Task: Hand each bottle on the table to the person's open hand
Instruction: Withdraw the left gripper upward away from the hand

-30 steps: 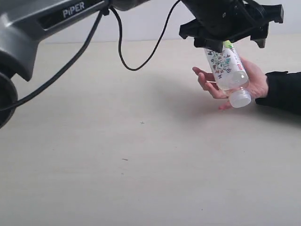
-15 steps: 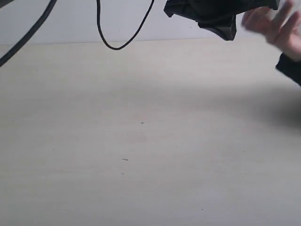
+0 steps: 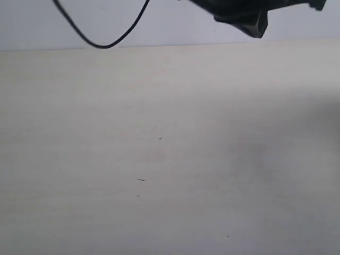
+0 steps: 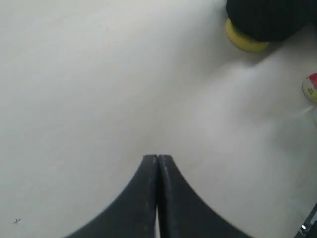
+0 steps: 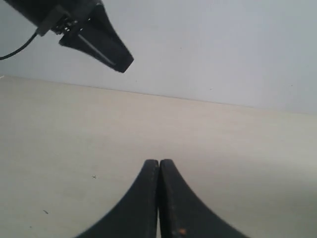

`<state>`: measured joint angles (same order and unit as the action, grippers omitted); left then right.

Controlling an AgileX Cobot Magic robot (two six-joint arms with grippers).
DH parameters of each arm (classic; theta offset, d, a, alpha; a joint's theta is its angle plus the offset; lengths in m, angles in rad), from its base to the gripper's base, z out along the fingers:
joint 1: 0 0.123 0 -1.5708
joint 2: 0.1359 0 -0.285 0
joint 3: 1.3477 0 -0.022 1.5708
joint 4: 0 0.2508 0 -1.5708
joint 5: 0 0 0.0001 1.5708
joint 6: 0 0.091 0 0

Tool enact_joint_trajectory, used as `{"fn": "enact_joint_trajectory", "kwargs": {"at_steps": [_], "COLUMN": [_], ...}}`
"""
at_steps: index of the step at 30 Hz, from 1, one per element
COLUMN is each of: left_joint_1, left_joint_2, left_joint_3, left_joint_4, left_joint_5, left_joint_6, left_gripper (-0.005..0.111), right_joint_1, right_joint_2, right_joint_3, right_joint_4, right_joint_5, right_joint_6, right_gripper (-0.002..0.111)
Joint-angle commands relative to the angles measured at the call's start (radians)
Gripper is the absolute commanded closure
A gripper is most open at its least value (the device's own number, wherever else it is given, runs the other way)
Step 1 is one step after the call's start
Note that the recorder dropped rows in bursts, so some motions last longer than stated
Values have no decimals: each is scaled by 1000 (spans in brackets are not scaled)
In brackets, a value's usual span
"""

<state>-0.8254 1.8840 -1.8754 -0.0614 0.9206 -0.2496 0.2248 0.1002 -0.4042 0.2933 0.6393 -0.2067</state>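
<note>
No bottle and no open hand show in the exterior view; only the pale beige table (image 3: pixel 159 175) does. My left gripper (image 3: pixel 258 27) hangs at the top right edge there, mostly cut off. In the left wrist view the left gripper (image 4: pixel 157 157) is shut with nothing in it, high above the table. A yellow round object (image 4: pixel 245 40), half hidden under a dark shape (image 4: pixel 270 17), lies at that view's edge, and a red and pale object (image 4: pixel 311 88) is cut off nearby. My right gripper (image 5: pixel 159 162) is shut and empty, and the left gripper (image 5: pixel 99 43) shows ahead of it.
A black cable (image 3: pixel 101 37) loops down over the table's far edge in front of the white wall (image 3: pixel 170 21). A small dark cross mark (image 3: pixel 160 138) and a few specks dot the table.
A second ago the left gripper was open just above the floral bottle in the person's hand. The hand and bottle have since left the view, and the left gripper has risen to the top edge.
</note>
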Motion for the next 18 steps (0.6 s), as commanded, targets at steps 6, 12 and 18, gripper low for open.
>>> {"fn": "enact_joint_trajectory", "kwargs": {"at_steps": [6,12,18], "left_joint_1": [-78,-124,-124], "left_joint_2": [-627,-1094,-1318], "left_joint_3": [978,1364,1410], "left_joint_4": [-4,-12,-12], "left_joint_5": [-798,-733,-444], "left_joint_6": [-17,-69,-69], "left_gripper": [107,107,107], "right_joint_1": [-3,-3,-3], "right_joint_2": [-5,-5,-5], "right_joint_3": [3,3,3], "right_joint_4": [-6,-6,-6], "right_joint_5": [-14,-14,-14], "right_joint_6": [-4,-4,-4], "right_gripper": [108,108,108]}}
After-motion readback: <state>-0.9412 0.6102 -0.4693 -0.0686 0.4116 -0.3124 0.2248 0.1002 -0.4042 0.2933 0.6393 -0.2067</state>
